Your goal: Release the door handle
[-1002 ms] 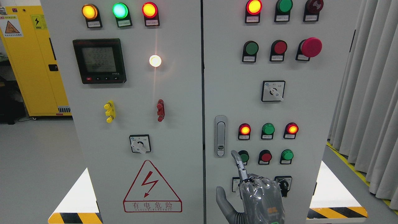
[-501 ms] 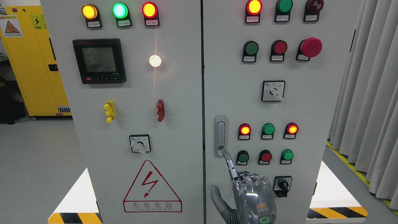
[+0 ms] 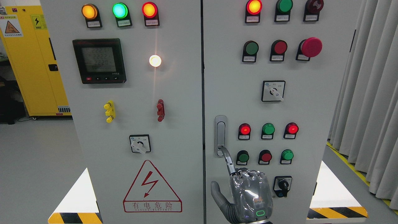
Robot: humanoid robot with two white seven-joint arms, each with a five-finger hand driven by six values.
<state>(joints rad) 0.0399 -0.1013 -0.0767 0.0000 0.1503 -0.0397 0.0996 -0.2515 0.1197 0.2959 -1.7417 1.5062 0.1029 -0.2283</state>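
The silver door handle (image 3: pixel 220 135) sits upright in its recess at the left edge of the right cabinet door (image 3: pixel 230 77). My right hand (image 3: pixel 231 174) comes up from the bottom edge, back of the hand towards me. Its index finger (image 3: pixel 228 160) is stretched out, and its tip touches the round lock at the handle's lower end. The other fingers are curled into the palm and the thumb (image 3: pixel 216 193) sticks out to the left. The hand holds nothing. The left hand is out of view.
The right door carries lit red lamps (image 3: pixel 244 129), green and red push buttons (image 3: pixel 266 156), rotary switches (image 3: pixel 273 91) and a red mushroom stop button (image 3: pixel 311 46). The left door (image 3: pixel 174 93) has a meter and a high-voltage warning sign (image 3: pixel 152 188). A yellow cabinet (image 3: pixel 31 68) stands far left, grey curtains (image 3: pixel 373 93) right.
My right hand has moved left and slightly up. Its index fingertip went from beside the lower green button to the bottom of the door handle.
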